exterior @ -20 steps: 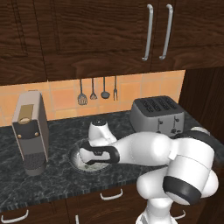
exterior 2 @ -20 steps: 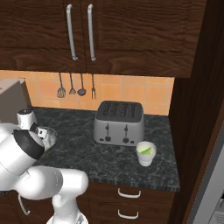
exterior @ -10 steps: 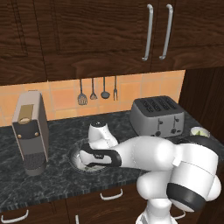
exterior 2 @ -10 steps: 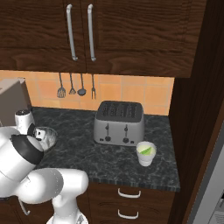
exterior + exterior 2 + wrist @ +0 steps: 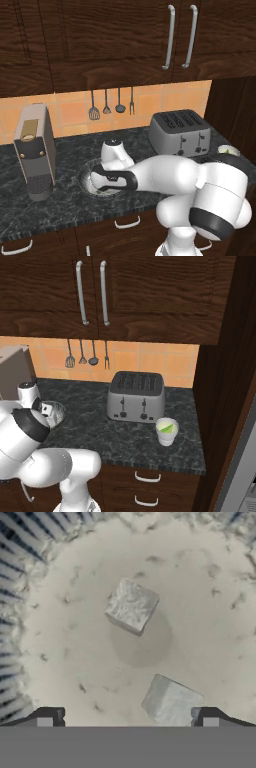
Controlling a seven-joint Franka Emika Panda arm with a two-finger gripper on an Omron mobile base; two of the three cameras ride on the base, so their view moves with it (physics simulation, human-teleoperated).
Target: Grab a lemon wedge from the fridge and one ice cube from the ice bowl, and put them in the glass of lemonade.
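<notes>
My gripper (image 5: 127,718) is open and points down into the ice bowl (image 5: 65,637), just above its whitish floor. One ice cube (image 5: 170,702) lies between the fingertips (image 5: 47,717), close to the right one. A second ice cube (image 5: 131,606) sits farther ahead. From the left base view my hand (image 5: 111,179) hangs over the ice bowl (image 5: 86,179) on the dark counter. The glass of lemonade (image 5: 166,432) stands right of the toaster with a small yellow-green lemon wedge (image 5: 169,427) in it. A strip of the fridge (image 5: 247,466) shows at the far right.
A silver toaster (image 5: 180,132) stands on the counter (image 5: 95,428) right of the bowl, and a coffee machine (image 5: 34,149) stands close on its left. Utensils (image 5: 112,104) hang on the tiled wall. Dark cabinets (image 5: 100,40) hang overhead.
The arm has leaned a little lower, sinking the hand further into the bowl. The gripper has stayed open.
</notes>
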